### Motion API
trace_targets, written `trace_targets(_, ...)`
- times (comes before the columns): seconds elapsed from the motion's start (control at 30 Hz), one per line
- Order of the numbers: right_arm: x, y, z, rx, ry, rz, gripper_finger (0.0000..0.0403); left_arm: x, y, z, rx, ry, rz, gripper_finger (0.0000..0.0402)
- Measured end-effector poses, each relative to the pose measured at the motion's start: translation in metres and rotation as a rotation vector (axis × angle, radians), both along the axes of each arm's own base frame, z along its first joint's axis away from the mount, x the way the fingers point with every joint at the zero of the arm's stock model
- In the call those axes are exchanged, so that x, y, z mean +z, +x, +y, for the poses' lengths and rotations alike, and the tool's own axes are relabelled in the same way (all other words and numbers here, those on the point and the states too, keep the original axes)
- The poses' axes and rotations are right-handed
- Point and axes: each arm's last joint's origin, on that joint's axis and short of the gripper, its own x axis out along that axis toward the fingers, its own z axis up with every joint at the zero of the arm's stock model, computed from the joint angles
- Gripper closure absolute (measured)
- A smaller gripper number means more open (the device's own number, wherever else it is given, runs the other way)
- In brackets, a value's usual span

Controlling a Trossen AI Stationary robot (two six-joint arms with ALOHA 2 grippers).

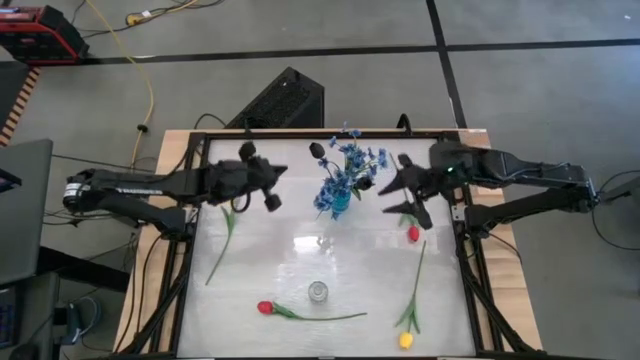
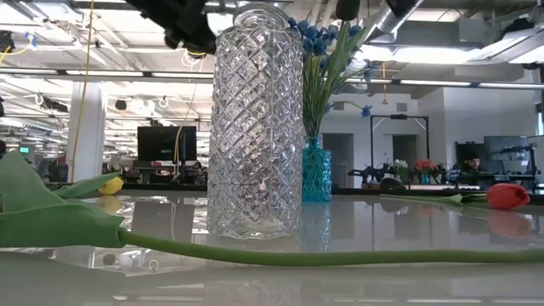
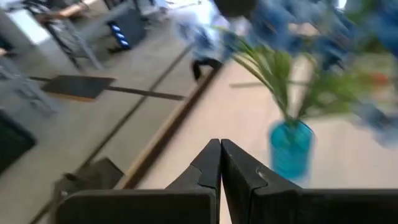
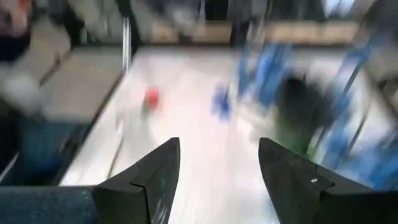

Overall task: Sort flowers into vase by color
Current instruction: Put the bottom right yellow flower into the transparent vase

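Observation:
A small blue vase (image 1: 340, 205) (image 2: 316, 170) (image 3: 290, 149) stands at the table's far middle and holds blue sprays (image 1: 350, 165) and two dark buds (image 1: 317, 150). A clear glass vase (image 1: 318, 292) (image 2: 255, 127) stands nearer, with nothing in it. Lying flat on the table are a red tulip (image 1: 265, 308), a yellow tulip (image 1: 406, 340) (image 2: 110, 184), a second red tulip (image 1: 413, 233) (image 2: 508, 195), and a green stem (image 1: 222, 245) whose head is hidden under the left arm. My left gripper (image 1: 280, 172) (image 3: 219, 143) hovers shut, left of the blue vase. My right gripper (image 1: 386, 197) (image 4: 219, 149) hovers open on the vase's right.
A black frame (image 1: 190, 250) borders the glossy white table top. Free room lies between the two vases and around the table's centre. Cables and a dark box (image 1: 280, 100) lie on the floor beyond the far edge.

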Motion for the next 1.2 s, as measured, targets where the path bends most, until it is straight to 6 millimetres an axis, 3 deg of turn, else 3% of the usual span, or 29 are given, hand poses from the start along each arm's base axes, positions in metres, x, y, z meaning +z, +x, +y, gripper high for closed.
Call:
trace_targets(0.23, -0.036, -0.008, 0.010, 0.111, -0.052, 0.394, 0.0159, -0.034, -0.009, -0.026, -0.087, -0.017, -0.026, 0.0401)
trace_targets(0.47, -0.066, 0.011, 0.027, 0.294, -0.158, 0.554, 0.0159, -0.056, -0.011, -0.034, -0.115, -0.043, -0.028, 0.0401)
trace_targets(0.73, -0.103, 0.026, 0.079, 0.424, -0.113, 0.833, 0.0159, -0.064, -0.014, -0.040, -0.135, -0.060, -0.013, 0.0401)
trace_targets(0.97, -0.141, 0.023, 0.138, 0.649, -0.255, 1.002, 0.0159, -0.064, -0.013, -0.040, -0.143, -0.048, -0.008, 0.0401)
trace_targets(1.2, -0.182, 0.021, 0.171, 0.913, -0.437, 1.113, 0.0159, -0.064, -0.013, -0.040, -0.171, -0.036, 0.004, 0.0401)
